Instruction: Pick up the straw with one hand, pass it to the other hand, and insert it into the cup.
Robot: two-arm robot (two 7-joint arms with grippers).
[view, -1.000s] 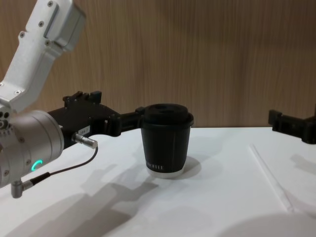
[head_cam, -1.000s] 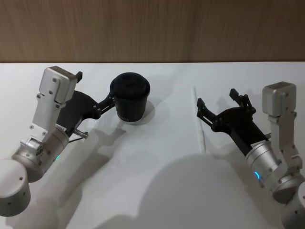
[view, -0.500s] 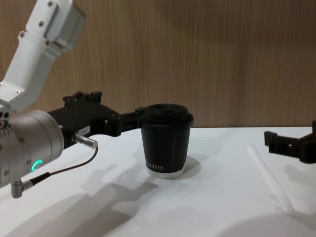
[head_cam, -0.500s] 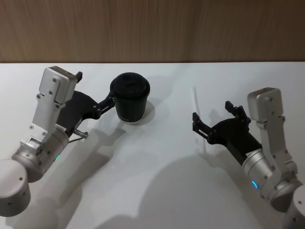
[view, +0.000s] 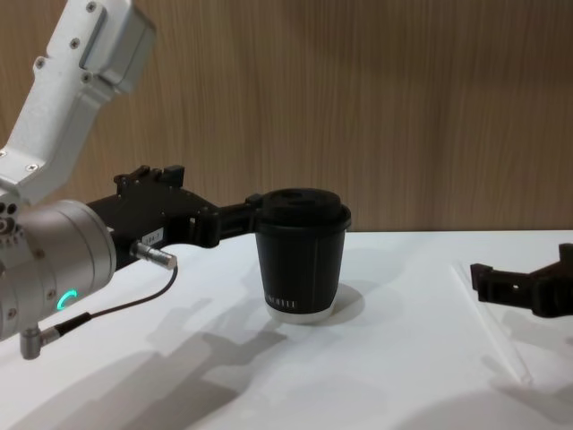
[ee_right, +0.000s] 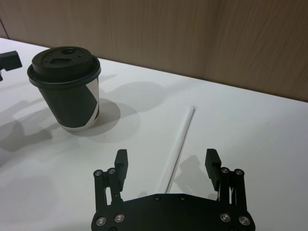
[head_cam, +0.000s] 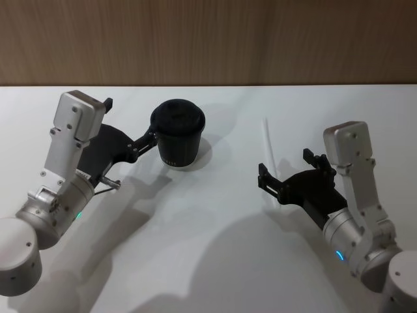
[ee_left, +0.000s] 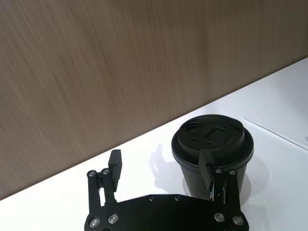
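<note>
near right, over the white table: right black angular gripper, fingers spread wide, straddling the near part of the thin white translucent plastic straw, not yet gripping it. straw: flat on the table, running toward the far wall, well right of the small black paper cup with domed lid. advice: lower until both fingertips flank the straw squarely, close gently, lift level. far left: left black angular gripper, fingers released, one fingertip close beside the upright cup; contact cannot be told.

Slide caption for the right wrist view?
Open right end effector aligned with the straw lying on the table, cup upright beyond.
</note>
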